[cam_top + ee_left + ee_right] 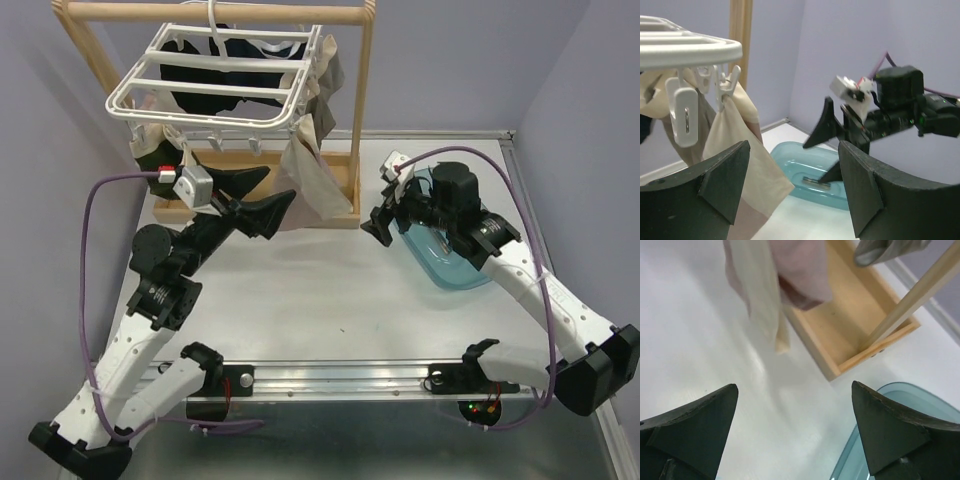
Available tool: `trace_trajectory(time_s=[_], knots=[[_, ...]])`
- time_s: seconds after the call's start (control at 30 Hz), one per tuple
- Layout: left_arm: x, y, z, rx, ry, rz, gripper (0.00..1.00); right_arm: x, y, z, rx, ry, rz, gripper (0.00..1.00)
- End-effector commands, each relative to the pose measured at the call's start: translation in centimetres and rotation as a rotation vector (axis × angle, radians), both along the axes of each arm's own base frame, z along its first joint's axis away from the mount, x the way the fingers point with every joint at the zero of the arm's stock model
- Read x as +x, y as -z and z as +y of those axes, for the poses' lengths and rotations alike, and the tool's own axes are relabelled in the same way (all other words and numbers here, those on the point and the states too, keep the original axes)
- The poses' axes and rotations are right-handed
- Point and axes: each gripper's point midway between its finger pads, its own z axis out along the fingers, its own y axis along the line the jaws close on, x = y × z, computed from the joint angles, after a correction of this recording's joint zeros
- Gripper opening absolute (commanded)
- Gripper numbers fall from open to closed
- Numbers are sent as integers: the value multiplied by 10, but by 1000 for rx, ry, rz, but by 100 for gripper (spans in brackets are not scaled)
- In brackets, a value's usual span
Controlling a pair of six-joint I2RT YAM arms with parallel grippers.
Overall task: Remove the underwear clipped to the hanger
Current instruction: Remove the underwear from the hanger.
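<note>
The flat white table top (pixel 330 300) carries 3 things. Toward its far left stands the shallow rectangular light-wood base tray (pixel 338 216) of a rail stand, its floor bare wood, with 1 square wooden post (pixel 362 120) rising from each end. To the right, apart from it, sits a round-cornered tub of clear blue-green plastic (pixel 455 275), toward the table's right edge. Along the near edge runs a silver metal rail (pixel 340 378), where the 2 black arm bases (pixel 205 362) are bolted.

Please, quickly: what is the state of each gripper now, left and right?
Left gripper: open, holding nothing.
Right gripper: open, holding nothing.
</note>
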Motion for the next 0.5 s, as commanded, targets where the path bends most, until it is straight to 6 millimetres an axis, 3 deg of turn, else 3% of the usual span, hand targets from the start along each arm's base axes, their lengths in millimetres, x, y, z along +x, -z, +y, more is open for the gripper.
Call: trace_trajectory(time_s=[0.0,0.07,0.27,0.37,0.47], knots=[[25,-29,9,27,-190,-131,83,-23,20,4,5,-138,-7,100],[34,-34,4,42,-225,-179,86,-30,36,7,8,-172,23,100],[62,-39,-8,35,-299,-192,85,-41,42,12,36,-218,49,100],[67,-40,-10,8,-330,-197,85,-41,47,12,36,-220,61,100],[74,-40,0,-31,-419,-182,84,-43,47,12,42,-226,63,100]])
